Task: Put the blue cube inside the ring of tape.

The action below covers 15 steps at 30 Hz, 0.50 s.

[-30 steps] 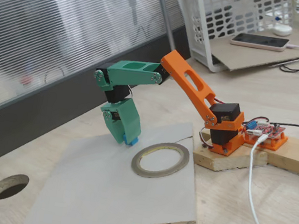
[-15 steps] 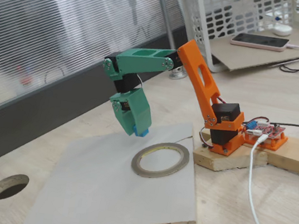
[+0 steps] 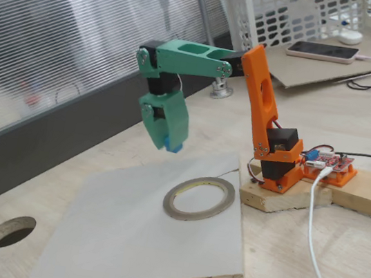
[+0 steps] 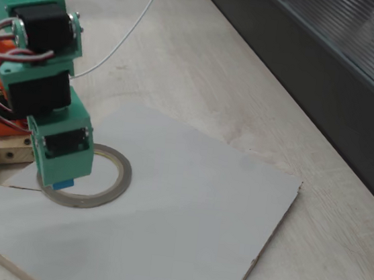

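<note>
Moved: the arm has lifted since a second ago, carrying the cube [image 3: 172, 145] up off the board [image 3: 122, 234].
Gripper: the green gripper [image 3: 169, 143] hangs in the air, pointing down, clenched on the blue cube at its tip [image 4: 64, 184].
Cube: held above the board, to the left of the ring [image 3: 199, 198] in a fixed view; in the wrist view it overlaps the ring's near rim [image 4: 118, 179].
Ring: flat on the grey board, opening empty.
Hole: a dark round hole [image 3: 11, 231] in the tabletop, well apart.
</note>
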Motion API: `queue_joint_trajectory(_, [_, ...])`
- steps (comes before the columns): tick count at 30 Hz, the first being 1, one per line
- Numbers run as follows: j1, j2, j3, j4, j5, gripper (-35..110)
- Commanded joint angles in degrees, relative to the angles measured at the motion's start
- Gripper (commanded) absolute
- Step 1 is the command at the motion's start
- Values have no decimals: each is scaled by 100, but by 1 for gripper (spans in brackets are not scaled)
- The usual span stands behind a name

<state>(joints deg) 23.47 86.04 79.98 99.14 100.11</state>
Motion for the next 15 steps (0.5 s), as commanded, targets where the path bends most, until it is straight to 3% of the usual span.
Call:
queue_joint_trajectory(1, [26, 615, 703, 53, 53, 11])
queue_joint_trajectory(15, [9, 1837, 2830, -1380, 53, 11])
